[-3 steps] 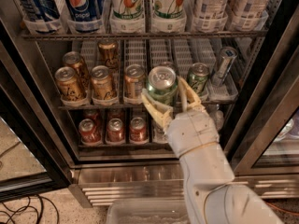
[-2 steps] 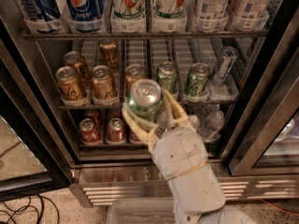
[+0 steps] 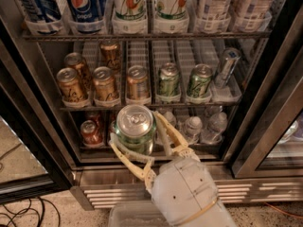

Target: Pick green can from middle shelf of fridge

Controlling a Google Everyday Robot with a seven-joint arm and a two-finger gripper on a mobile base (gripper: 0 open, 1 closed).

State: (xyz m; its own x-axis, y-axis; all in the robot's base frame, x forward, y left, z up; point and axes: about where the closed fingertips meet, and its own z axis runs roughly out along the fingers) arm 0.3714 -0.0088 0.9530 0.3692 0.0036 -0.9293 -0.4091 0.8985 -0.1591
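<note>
My gripper (image 3: 142,143) is shut on a green can (image 3: 136,131) with a silver top, held upright out in front of the fridge (image 3: 42,79), about level with the middle shelf (image 3: 156,105). The cream fingers (image 3: 171,137) wrap the can's sides. Two more green cans (image 3: 168,81) (image 3: 199,81) stand on the middle shelf's white trays, right of centre.
Several gold-brown cans (image 3: 104,84) fill the middle shelf's left lanes; a slim silver-blue can (image 3: 227,67) leans at its right. Large soda cans (image 3: 128,4) stand above, red cans (image 3: 90,132) and water bottles (image 3: 191,126) below. Open glass doors (image 3: 274,117) flank the opening. A clear bin (image 3: 130,216) sits below.
The gripper has drawn back and left out of the fridge with the green can; the lane it left on the middle shelf now shows another green can.
</note>
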